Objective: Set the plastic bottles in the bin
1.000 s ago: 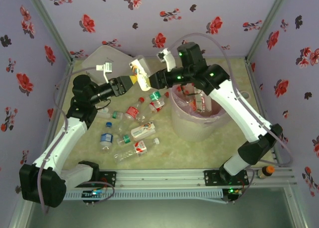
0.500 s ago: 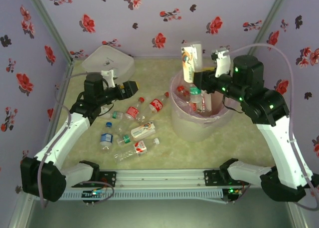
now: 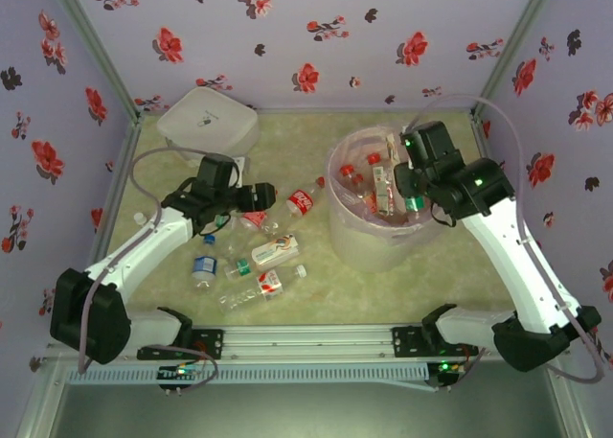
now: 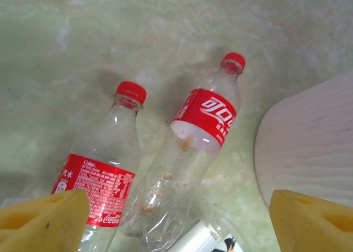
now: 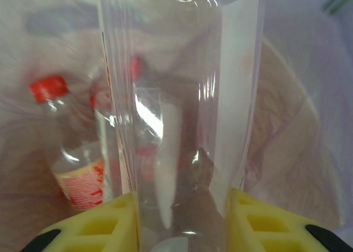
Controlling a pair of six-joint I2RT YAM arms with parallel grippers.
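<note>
Right gripper (image 5: 185, 230) is clamped on a clear bottle (image 5: 176, 97) right over the bin (image 3: 359, 242). Left gripper (image 4: 176, 221) is spread wide just above two red-capped bottles (image 4: 201, 153) lying on the table (image 4: 110, 31).

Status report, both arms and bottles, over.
Right gripper, jaws shut on clear bottle over bin. Left gripper, jaws open above red-capped bottles. Nothing in the way.
</note>
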